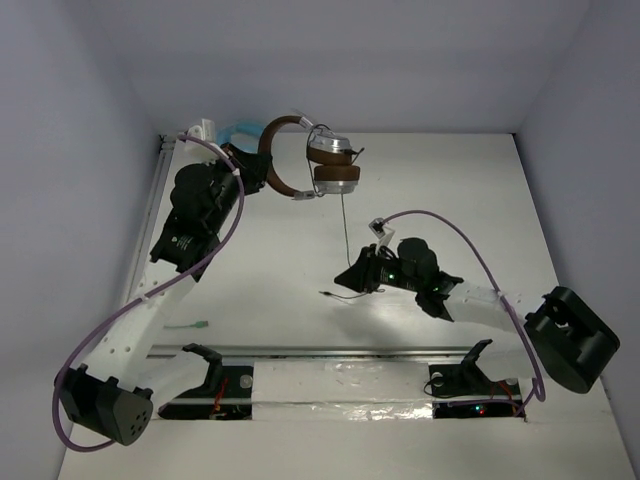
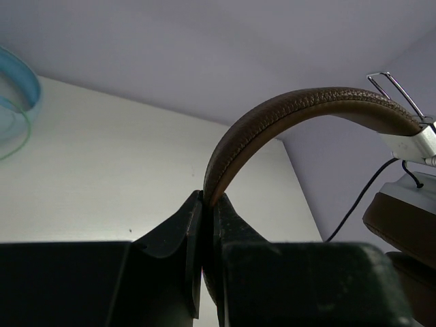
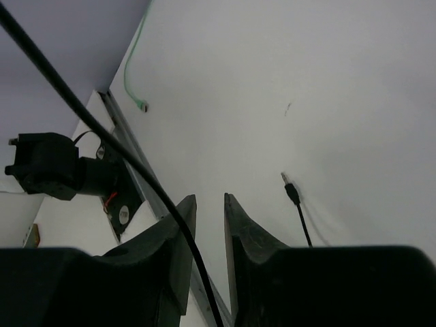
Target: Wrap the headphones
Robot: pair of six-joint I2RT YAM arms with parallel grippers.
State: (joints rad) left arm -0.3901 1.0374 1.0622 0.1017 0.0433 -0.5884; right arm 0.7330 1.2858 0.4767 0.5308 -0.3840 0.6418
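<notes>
The headphones (image 1: 322,160), with a brown leather headband (image 2: 300,105) and silver earcups (image 1: 335,178), are held up above the table at the back. My left gripper (image 1: 256,166) is shut on the headband, which is pinched between its fingertips in the left wrist view (image 2: 208,196). The thin black cable (image 1: 346,230) hangs from the earcup down to my right gripper (image 1: 354,279). In the right wrist view the right gripper (image 3: 210,199) stands a little open with the black cable running down into the gap. The cable (image 3: 102,129) lies across its left finger. The cable's plug (image 3: 291,191) rests on the table.
Light blue headphones (image 1: 236,130) sit at the back left corner behind my left arm, and they also show in the left wrist view (image 2: 15,95). Their green cable end (image 1: 190,325) lies at the left. A metal rail (image 1: 330,352) runs along the front edge. Walls close in the left, back and right sides.
</notes>
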